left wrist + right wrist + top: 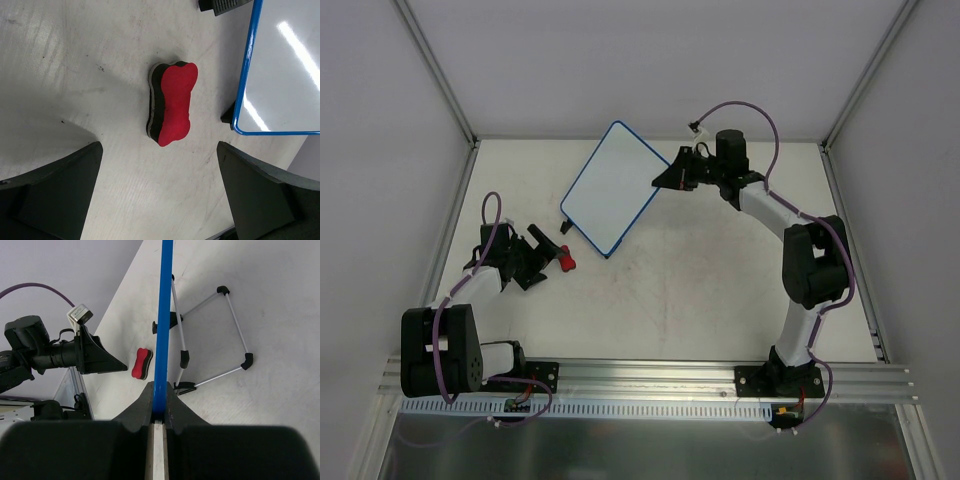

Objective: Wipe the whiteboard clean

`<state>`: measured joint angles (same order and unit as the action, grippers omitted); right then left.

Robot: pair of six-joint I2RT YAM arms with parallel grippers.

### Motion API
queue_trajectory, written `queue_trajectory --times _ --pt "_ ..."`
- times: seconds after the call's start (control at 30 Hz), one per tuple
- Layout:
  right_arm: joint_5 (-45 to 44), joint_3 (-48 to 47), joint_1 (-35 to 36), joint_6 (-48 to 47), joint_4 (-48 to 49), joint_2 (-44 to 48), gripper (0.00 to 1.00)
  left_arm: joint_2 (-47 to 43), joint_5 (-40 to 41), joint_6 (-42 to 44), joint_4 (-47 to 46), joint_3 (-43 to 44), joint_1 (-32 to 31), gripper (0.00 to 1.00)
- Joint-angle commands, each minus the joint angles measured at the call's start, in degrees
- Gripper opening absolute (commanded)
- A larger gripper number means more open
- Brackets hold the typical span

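The whiteboard (611, 186), white with a thin blue frame, stands tilted at the table's back middle; no marks show on its face. My right gripper (670, 175) is shut on its right edge, and in the right wrist view the blue frame (163, 315) runs straight up from between the jaws. The board's corner also shows in the left wrist view (280, 75). A red bone-shaped eraser (567, 256) lies flat on the table near the board's lower corner. My left gripper (542, 250) is open just left of it; the eraser (172, 102) lies ahead of the spread fingers, untouched.
The board's wire stand with black feet (235, 340) rests on the table behind it. Grey walls close in the table on three sides. An aluminium rail (650, 375) runs along the near edge by the arm bases.
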<state>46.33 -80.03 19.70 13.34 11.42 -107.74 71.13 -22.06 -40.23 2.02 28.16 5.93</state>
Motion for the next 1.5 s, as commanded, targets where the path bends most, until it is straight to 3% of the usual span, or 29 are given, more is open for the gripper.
queue_trajectory --times 0.0,0.4,0.77,1.13,1.47 --pt "-0.71 -4.16 -0.81 -2.36 2.91 2.27 0.0 -1.44 -0.52 1.29 -0.09 -0.48 -0.48 0.99" --pt "0.43 -15.23 -1.16 -1.65 -4.99 -0.18 0.0 -1.35 -0.96 1.38 -0.09 -0.3 -0.57 0.99" --pt "20.28 -39.05 -3.18 -2.36 -14.5 -12.57 0.0 -4.68 -3.07 1.82 0.0 -2.58 -0.57 0.99" --pt "27.85 -43.55 -4.15 -2.0 -14.58 -14.77 0.0 -5.22 -4.04 3.14 0.18 -3.9 -0.49 0.99" --pt "22.77 -36.52 -4.67 -9.36 -17.39 -13.11 0.0 -4.78 -2.02 2.7 0.26 -2.24 -0.57 0.99"
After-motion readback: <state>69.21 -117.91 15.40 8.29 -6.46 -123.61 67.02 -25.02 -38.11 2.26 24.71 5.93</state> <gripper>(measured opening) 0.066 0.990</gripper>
